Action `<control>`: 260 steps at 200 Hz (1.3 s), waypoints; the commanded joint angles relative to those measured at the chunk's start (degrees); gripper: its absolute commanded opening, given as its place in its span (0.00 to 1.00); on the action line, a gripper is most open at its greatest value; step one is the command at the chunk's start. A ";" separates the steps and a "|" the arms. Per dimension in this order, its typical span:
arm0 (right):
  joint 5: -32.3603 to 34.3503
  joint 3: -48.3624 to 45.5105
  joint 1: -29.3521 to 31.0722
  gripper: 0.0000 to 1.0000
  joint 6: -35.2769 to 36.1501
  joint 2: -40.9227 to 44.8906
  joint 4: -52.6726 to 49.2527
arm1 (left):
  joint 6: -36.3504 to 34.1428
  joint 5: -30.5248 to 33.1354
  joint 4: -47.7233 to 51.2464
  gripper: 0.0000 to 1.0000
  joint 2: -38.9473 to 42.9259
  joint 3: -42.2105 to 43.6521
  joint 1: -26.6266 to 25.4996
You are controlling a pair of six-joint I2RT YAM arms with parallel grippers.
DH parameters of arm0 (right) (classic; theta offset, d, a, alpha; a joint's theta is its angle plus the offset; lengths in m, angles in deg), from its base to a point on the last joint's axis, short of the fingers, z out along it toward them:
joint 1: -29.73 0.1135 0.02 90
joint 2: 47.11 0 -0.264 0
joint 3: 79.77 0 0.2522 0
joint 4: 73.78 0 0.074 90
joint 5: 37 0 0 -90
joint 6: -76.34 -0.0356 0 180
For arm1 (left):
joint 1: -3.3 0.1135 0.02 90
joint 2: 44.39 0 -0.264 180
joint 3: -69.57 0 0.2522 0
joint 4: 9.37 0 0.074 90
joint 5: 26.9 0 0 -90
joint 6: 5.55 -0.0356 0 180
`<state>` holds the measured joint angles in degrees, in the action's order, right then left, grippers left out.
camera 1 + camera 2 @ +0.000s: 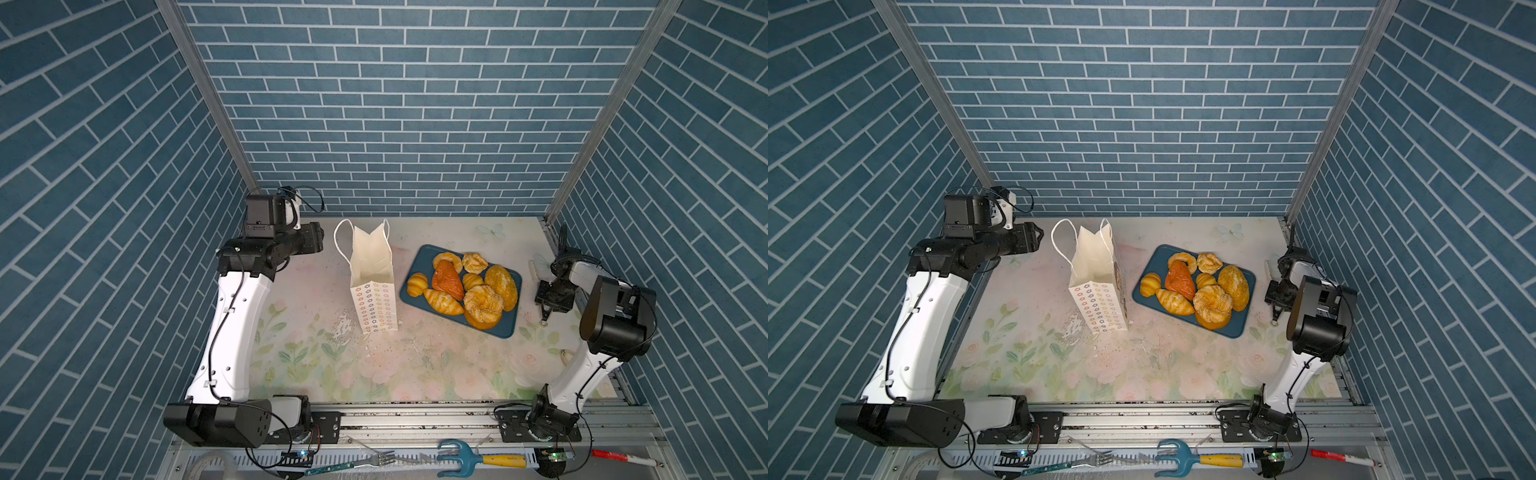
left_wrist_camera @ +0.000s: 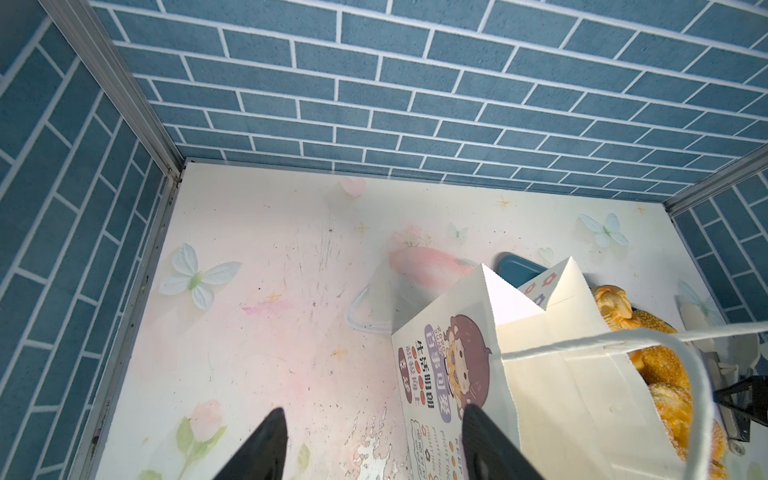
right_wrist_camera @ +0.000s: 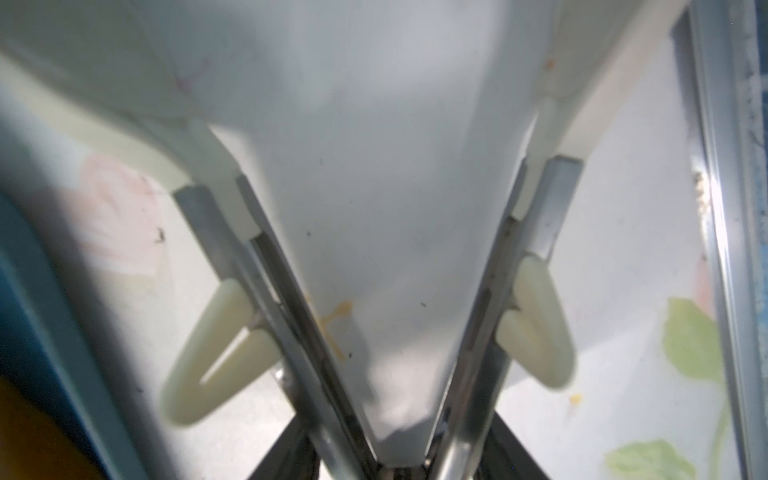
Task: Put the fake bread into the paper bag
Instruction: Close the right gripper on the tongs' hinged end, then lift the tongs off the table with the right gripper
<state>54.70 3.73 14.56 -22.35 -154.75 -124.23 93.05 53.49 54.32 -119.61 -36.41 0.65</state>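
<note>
The fake bread point(image 1: 465, 286) point(image 1: 1200, 286) is several golden pastries and one reddish-brown wedge heaped on a dark blue tray point(image 1: 419, 257) point(image 1: 1154, 259). Left of the tray stands the paper bag point(image 1: 372, 266) point(image 1: 1096, 270), upright, mouth open, flower pattern facing front. My left gripper point(image 1: 318, 237) point(image 2: 372, 415) hangs open just left of the bag point(image 2: 561, 374), holding nothing. My right gripper point(image 1: 548, 299) point(image 3: 401, 440) is low at the tray's right side, its black fingers closed against the metal arms of tongs point(image 3: 266, 266) near their hinge. The tongs' cream tips point away from it.
Blue brick walls close in the left, back and right sides. On the front rail lie a blue hand rake point(image 1: 457, 455), a metal fork point(image 1: 374, 459) and a red-and-white pen point(image 1: 619, 457). A small white object point(image 1: 567, 356) sits by the right arm.
</note>
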 commanded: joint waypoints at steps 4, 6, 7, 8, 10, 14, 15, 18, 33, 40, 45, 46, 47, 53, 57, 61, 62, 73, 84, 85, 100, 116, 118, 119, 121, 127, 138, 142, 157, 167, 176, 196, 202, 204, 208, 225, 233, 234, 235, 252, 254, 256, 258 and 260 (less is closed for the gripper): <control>-1.82 0.08 -0.15 0.57 3.59 -1.97 -0.10 | 1.03 0.64 1.85 0.68 0.33 0.32 0.11; -2.05 0.06 -0.17 0.57 3.77 -1.97 -0.06 | 1.06 0.64 1.77 0.68 0.45 0.41 0.11; -2.18 0.05 -0.18 0.58 3.81 -1.97 -0.06 | 1.06 0.64 1.72 0.68 0.52 0.44 0.06; -2.29 0.10 -0.19 0.58 3.92 -1.97 -0.05 | 1.07 0.64 1.69 0.68 0.56 0.50 0.08; -2.37 0.15 -0.16 0.58 4.11 -1.97 -0.18 | 1.07 0.64 1.60 0.68 0.66 0.54 0.10; -2.66 0.25 -0.17 0.58 4.35 -1.97 -0.14 | 1.06 0.64 1.45 0.68 0.76 0.77 0.11; -2.70 0.28 -0.19 0.58 4.36 -1.97 -0.14 | 1.02 0.64 1.42 0.68 0.81 0.79 0.06; -2.82 0.31 -0.20 0.59 4.45 -1.89 -0.18 | 1.03 0.64 1.37 0.68 0.94 0.86 0.10; -4.45 1.54 -0.17 0.61 4.60 -2.12 -1.43 | 0.68 0.65 1.29 0.68 0.94 0.96 0.08; -4.79 2.17 -0.16 0.61 4.12 -2.24 -2.30 | 0.54 0.51 1.31 0.68 0.76 0.79 0.10; -5.02 2.56 -0.13 0.62 3.43 -2.19 -2.80 | 0.38 0.40 1.31 0.68 0.69 0.75 0.08; -5.03 2.62 -0.17 0.62 3.29 -2.16 -2.92 | 0.33 0.39 1.27 0.68 0.65 0.74 0.09; -4.99 2.70 -0.14 0.62 3.18 -2.11 -3.02 | 0.30 0.38 1.24 0.69 0.62 0.69 0.06; -4.81 2.85 -0.17 0.63 2.07 -1.91 -3.54 | 0.19 0.31 1.06 0.69 0.51 0.64 0.08; -4.50 2.93 -0.18 0.63 1.22 -1.61 -3.79 | 0.17 0.25 0.96 0.69 0.43 0.56 0.06; -4.26 2.94 -0.18 0.64 0.59 -1.39 -3.95 | -0.05 0.23 0.81 0.68 0.34 0.51 0.10; -4.21 2.90 -0.19 0.64 0.42 -1.33 -4.02 | -0.11 0.21 0.80 0.69 0.34 0.53 0.11; -3.66 2.78 -0.16 0.66 -1.57 -0.58 -4.57 | -0.46 0.38 0.62 0.68 0.25 0.38 0.08; -3.46 2.61 -0.19 0.67 -3.64 -0.13 -4.71 | -0.84 0.71 0.39 0.68 0.30 0.31 0.11; -3.54 2.60 -0.20 0.67 -3.76 -0.08 -4.71 | -0.85 0.72 0.36 0.68 0.32 0.25 0.11; -4.29 2.59 -0.15 0.67 -5.71 -0.48 -4.53 | -1.50 0.78 -0.07 0.69 0.35 -0.13 0.07; -4.76 3.20 -0.04 0.67 -6.78 -1.58 -4.72 | -2.05 0.84 -0.36 0.69 0.34 -0.56 0.08; -4.88 3.14 -0.03 0.67 -6.78 -1.65 -4.67 | -2.15 0.87 -0.36 0.69 0.29 -0.62 0.10; -4.91 3.14 0.02 0.67 -6.82 -1.67 -4.60 | -2.17 0.89 -0.36 0.69 0.32 -0.69 0.10; -4.98 3.06 0.01 0.67 -6.79 -1.63 -4.51 | -2.25 0.83 -0.36 0.69 0.33 -0.70 0.11; -5.11 2.72 0.06 0.68 -6.70 -1.51 -4.20 | -2.57 0.89 -0.43 0.69 0.34 -0.82 0.10; -4.73 2.35 0.08 0.68 -6.55 -1.35 -4.22 | -2.92 1.07 -0.60 0.69 0.46 -0.85 0.19; -4.54 2.26 0.05 0.68 -6.29 -1.43 -4.34 | -3.07 1.08 -0.67 0.69 0.47 -0.72 0.19; -4.13 2.03 0.08 0.69 -5.02 -1.84 -4.36 | -3.44 1.30 -0.80 0.69 0.60 -0.58 0.19; -3.59 1.93 0.08 0.68 -4.63 -2.12 -4.00 | -3.72 1.50 -0.95 0.69 0.63 -0.41 0.19; -3.78 1.96 0.08 0.69 -4.65 -2.43 -3.38 | -3.99 1.61 -1.14 0.69 0.69 -0.28 0.19; -4.65 2.47 0.14 0.68 -6.13 -3.02 -2.86 | -4.29 1.78 -1.10 0.69 0.43 -0.43 0.19; -4.84 2.19 0.13 0.68 -6.56 -2.95 -2.21 | -4.29 1.87 -1.08 0.69 0.32 -0.50 0.19; -4.83 2.12 0.12 0.67 -6.64 -2.89 -2.02 | -4.29 1.87 -1.09 0.69 0.33 -0.48 0.15; -4.74 1.81 0.14 0.67 -6.77 -2.81 -1.56 | -4.37 1.89 -1.21 0.69 0.34 -0.48 0.19; -4.59 1.21 0.15 0.66 -5.57 -2.50 -0.35 | -4.55 2.01 -1.24 0.69 0.25 -0.37 0.19; -4.26 1.43 0.15 0.66 -4.30 -2.41 -0.63 | -4.71 2.09 -1.23 0.69 0.25 -0.39 0.19; -4.25 1.49 0.15 0.66 -4.13 -2.40 -0.65 | -4.72 2.11 -1.24 0.69 0.25 -0.40 0.19; -4.20 1.52 0.15 0.66 -3.96 -2.40 -0.70 | -4.73 2.12 -1.24 0.69 0.25 -0.36 0.19; -2.77 1.80 0.16 0.65 -0.98 -2.01 -1.66 | -4.90 2.05 -1.15 0.69 0.00 -0.54 0.16; -2.60 1.81 0.15 0.65 -0.63 -1.98 -1.79 | -4.80 2.05 -1.15 0.69 0.05 -0.51 0.19; -2.51 1.85 0.15 0.65 -0.36 -1.97 -1.87 | -4.79 2.05 -1.15 0.69 0.03 -0.55 0.21; -2.40 1.82 0.15 0.65 -0.06 -1.90 -1.96 | -4.81 2.00 -1.15 0.69 0.06 -0.58 0.27; -2.33 1.72 0.17 0.65 0.11 -1.88 -2.04 | -4.75 1.97 -1.13 0.69 0.01 -0.65 0.21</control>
<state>51.09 5.61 14.42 -26.17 -155.86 -125.59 89.14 55.05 53.58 -119.57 -36.11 0.67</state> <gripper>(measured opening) 0.652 0.688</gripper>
